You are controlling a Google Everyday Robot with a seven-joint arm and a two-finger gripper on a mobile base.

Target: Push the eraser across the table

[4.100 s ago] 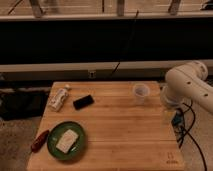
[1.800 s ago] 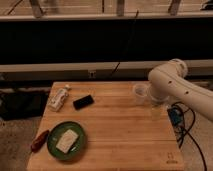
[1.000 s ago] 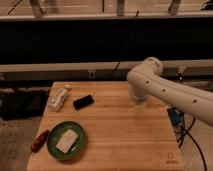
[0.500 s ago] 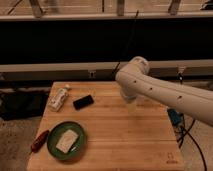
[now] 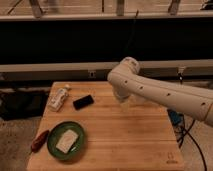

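The eraser [image 5: 83, 101] is a small dark rectangular block lying on the wooden table [image 5: 120, 140], in its far left part. My white arm reaches in from the right across the far side of the table. My gripper [image 5: 121, 95] is at the arm's lower end, over the far middle of the table and to the right of the eraser, apart from it. The arm's bulky link hides most of it.
A white bottle [image 5: 59, 97] lies at the far left corner. A green plate [image 5: 56, 150] with a pale block [image 5: 67, 141] sits at the front left, and a red object [image 5: 39, 141] lies at the left edge. A clear cup [image 5: 139, 100] is partly behind my arm. Cables [image 5: 180, 125] hang off the right side.
My arm has swung left from the table's right edge, past the cup, to the far middle of the table. The eraser and other objects have not moved.
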